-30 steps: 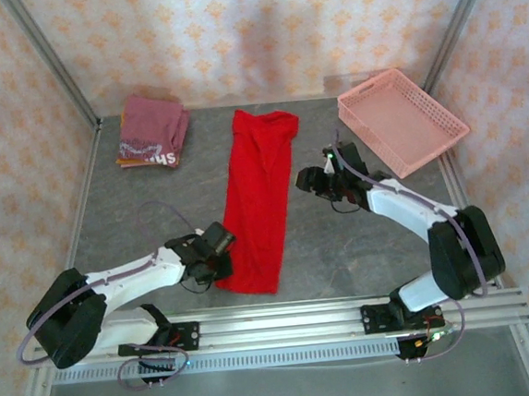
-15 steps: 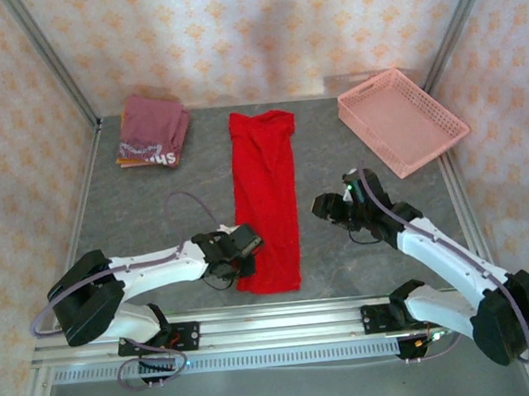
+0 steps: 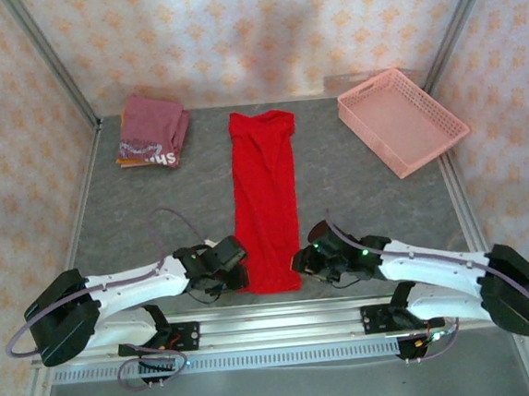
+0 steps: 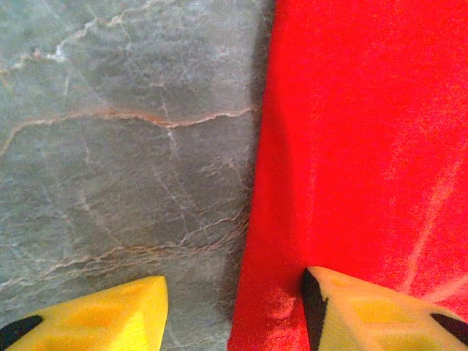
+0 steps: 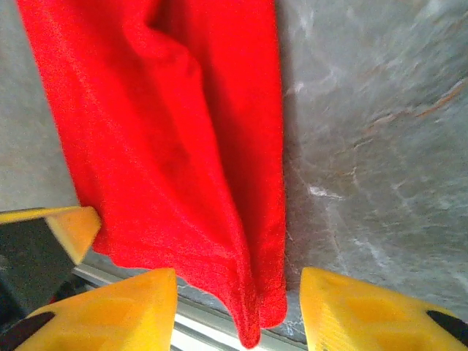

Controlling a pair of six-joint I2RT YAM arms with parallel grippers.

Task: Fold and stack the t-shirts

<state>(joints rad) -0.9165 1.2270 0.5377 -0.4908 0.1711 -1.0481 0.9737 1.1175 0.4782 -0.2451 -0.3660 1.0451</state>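
Red tee [image 3: 265, 198], near hem: my left gripper [image 4: 234, 311] and right gripper [image 5: 241, 311] gape astride its corners. Risk: catching one layer; fold skews.

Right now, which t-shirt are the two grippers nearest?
The plain bright red cloth t-shirt: left gripper and right gripper flank its near end. The folded maroon-pink t-shirt lies far back.

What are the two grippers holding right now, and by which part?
Nothing yet. The left gripper is open astride the red t-shirt's left edge, and the right gripper is open astride its near right corner.
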